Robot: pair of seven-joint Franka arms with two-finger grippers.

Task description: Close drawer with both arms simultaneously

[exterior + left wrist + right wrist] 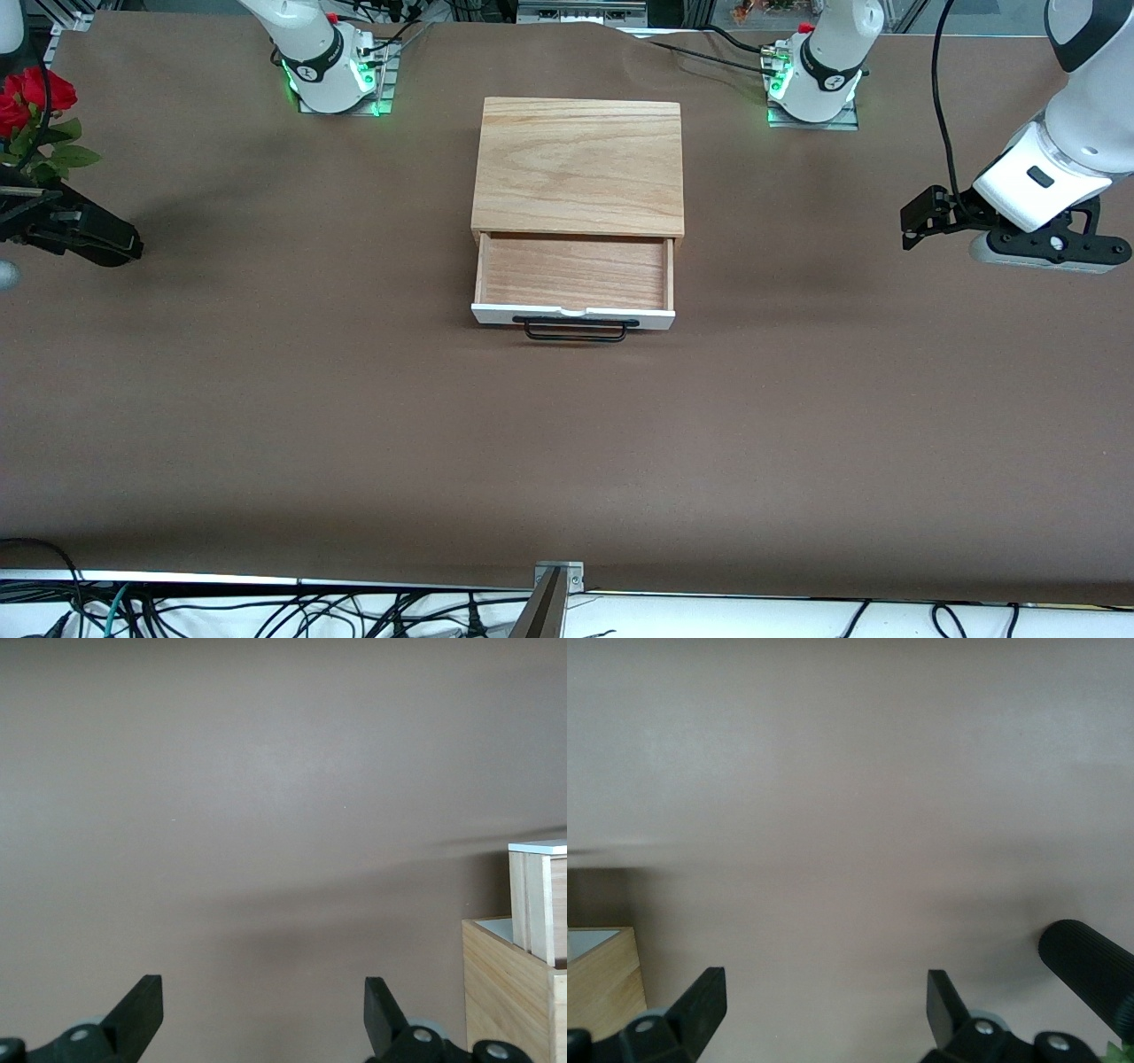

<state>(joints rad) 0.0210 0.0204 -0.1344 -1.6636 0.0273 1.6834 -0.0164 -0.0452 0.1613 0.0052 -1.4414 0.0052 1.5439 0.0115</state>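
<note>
The light oak box (pixel 578 164) stands mid-table. Its drawer (pixel 574 273) is pulled open toward the front camera and is empty inside, with a white front panel (pixel 656 317) and a black wire handle (pixel 576 330). My left gripper (pixel 914 220) is open and empty, over bare table toward the left arm's end, well apart from the drawer. Its wrist view shows the open fingers (pixel 142 1010), the box (pixel 500 992) and the drawer's side (pixel 534 899). My right gripper (pixel 120 248) is open and empty over the right arm's end. Its wrist view shows a wooden corner (pixel 598 979).
Red roses (pixel 27 102) with green leaves stand at the right arm's end of the table, next to my right gripper. A black ribbed cylinder (pixel 1090 970) shows in the right wrist view. The brown table cover (pixel 567 443) stretches wide around the box.
</note>
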